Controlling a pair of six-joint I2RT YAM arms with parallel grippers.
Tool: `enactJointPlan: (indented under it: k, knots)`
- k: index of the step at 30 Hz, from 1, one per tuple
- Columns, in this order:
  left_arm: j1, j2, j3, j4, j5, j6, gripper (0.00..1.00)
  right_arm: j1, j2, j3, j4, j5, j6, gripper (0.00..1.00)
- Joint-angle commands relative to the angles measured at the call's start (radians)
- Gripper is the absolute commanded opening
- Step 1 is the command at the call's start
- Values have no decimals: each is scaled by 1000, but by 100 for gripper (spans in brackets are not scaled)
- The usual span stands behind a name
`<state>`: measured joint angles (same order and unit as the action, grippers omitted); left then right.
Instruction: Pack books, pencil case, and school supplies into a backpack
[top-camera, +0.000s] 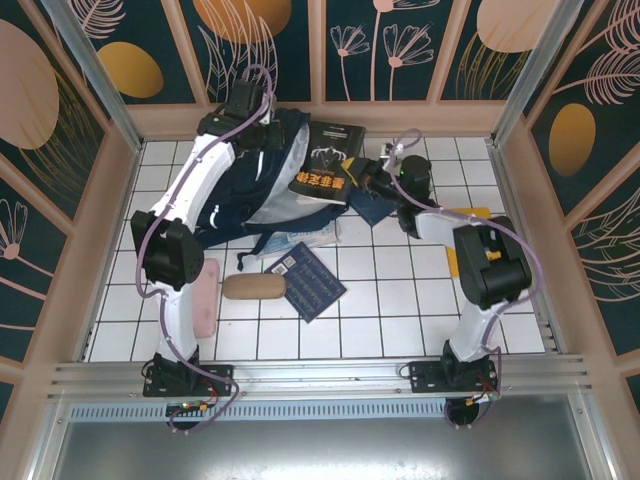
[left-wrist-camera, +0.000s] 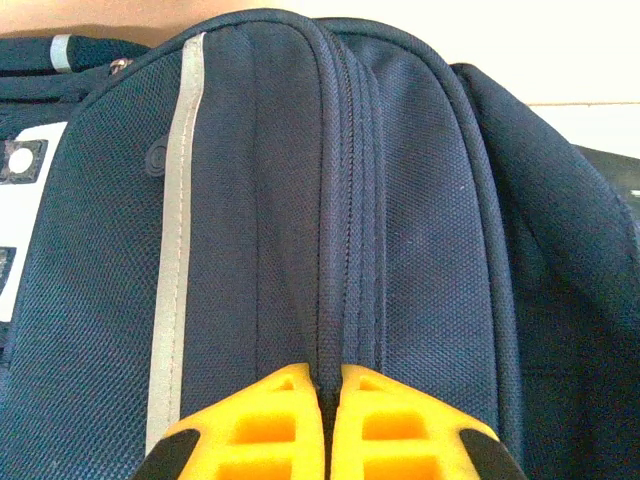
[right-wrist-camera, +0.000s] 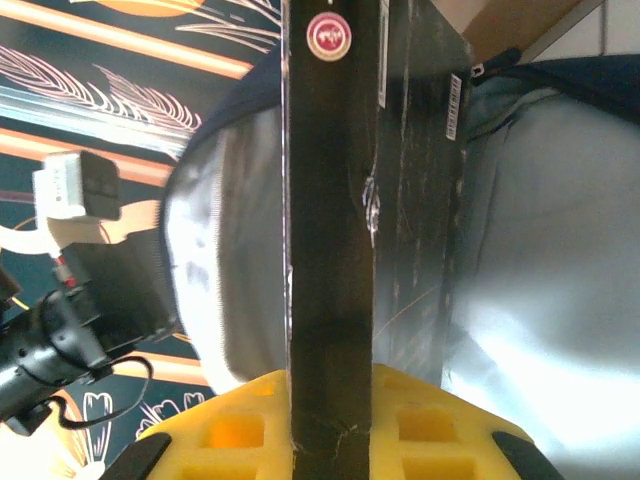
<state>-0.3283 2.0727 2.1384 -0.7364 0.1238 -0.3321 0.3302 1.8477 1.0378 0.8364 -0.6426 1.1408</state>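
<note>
The black book (right-wrist-camera: 330, 200) stands edge-on at the backpack (left-wrist-camera: 420, 200) mouth, clamped in the right gripper (right-wrist-camera: 330, 390), likely for sliding inside. At the tabletop's (top-camera: 400, 300) far side, the left gripper (left-wrist-camera: 328, 385) pinches the backpack's top, probably holding it open.

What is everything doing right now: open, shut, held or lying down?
backpack, open, fabric pinched by left gripper
black book, clamped by right gripper, at backpack's opening
navy book, lying flat on table
tan pouch, lying on table
pink case, lying on table
</note>
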Motion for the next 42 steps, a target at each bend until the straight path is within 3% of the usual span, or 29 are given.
enactJointPlan:
  k: [1,10,20,24,35,42]
  knots:
    - [22,-101,23,170,133,-44,0,45,87,115,168,16,49,0]
    - [42,-113,38,174,198,-71,0,122,281,345,23,36,-9,0]
    - [79,-133,1,176,190,-87,0,56,191,163,-15,52,-66,0]
    - [80,-119,2,191,224,-114,0,67,192,208,-47,31,-97,0]
    - [80,-125,-47,209,280,-107,0,139,347,499,131,-20,110,0]
    - [79,-125,-32,235,327,-144,0,176,521,681,116,-19,178,0]
